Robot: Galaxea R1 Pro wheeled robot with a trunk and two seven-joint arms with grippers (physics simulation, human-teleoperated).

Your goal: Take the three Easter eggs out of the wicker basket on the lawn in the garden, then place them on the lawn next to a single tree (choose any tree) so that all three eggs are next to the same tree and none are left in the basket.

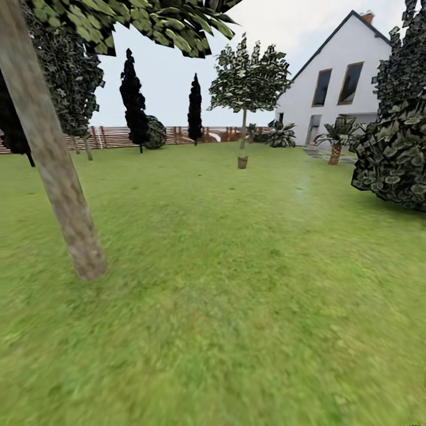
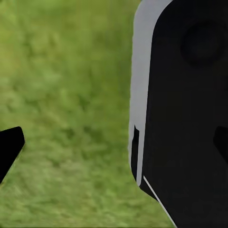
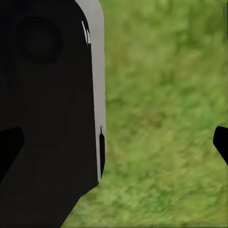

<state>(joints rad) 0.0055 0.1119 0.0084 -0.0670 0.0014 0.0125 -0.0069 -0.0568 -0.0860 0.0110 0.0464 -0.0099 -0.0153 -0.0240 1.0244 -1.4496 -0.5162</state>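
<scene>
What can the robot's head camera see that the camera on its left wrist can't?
The head view takes in the garden: a tree with a thick grey-brown trunk close by, a small brown wicker basket far off on the grass, a white house, a wooden fence and a short palm. The left wrist view shows a close-up dark robot part with a pale grey edge, and two black fingertips. Both views share the green lawn.

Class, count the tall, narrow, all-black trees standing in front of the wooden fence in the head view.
3: the larger black tree stands left of centre, and the slimmer black tree is to its right, and a third is at the far left edge, partly behind the near trunk. Others may be hidden behind foliage.
</scene>
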